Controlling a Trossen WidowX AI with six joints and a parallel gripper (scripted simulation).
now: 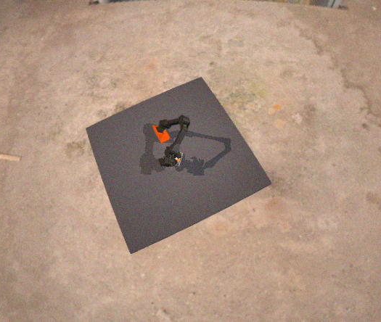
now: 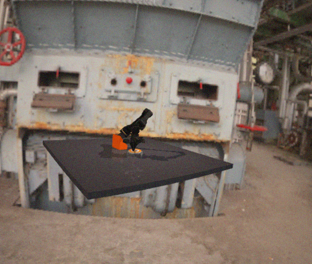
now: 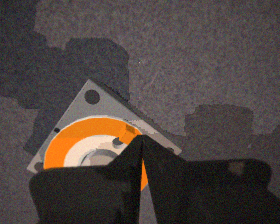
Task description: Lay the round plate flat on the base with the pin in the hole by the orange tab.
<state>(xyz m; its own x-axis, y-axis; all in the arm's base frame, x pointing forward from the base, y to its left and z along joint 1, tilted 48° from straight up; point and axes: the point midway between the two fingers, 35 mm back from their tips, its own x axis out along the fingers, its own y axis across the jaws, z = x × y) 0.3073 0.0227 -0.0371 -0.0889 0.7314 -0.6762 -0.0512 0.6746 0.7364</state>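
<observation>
Wrist view: the pincer (image 3: 141, 142) is clenched with nothing between its fingers; the two dark fingers meet in a single point whose tip lies over the far right part of the round plate (image 3: 66, 145). Whether the tip actually touches the plate cannot be told. The plate is an orange ring around a pale inner ring and a grey centre where the post (image 3: 98, 159) shows. A small darker orange tab (image 3: 127, 131) sits on the ring just beside the fingertip, and a small hole (image 3: 117, 142) lies next to it on the pale ring. The plate rests on a grey square base (image 3: 98, 107), set as a diamond in this view, with a round corner hole (image 3: 92, 96) at its far corner. The pin is not discernible.

Exterior view: the arm (image 2: 135, 126) bends down from its orange mount (image 2: 118, 142) so that the pincer points straight down onto the plate, near the middle of the dark table (image 2: 104, 172).

Top view: the arm folds back over the table, its broad shadow falling to the right.
</observation>
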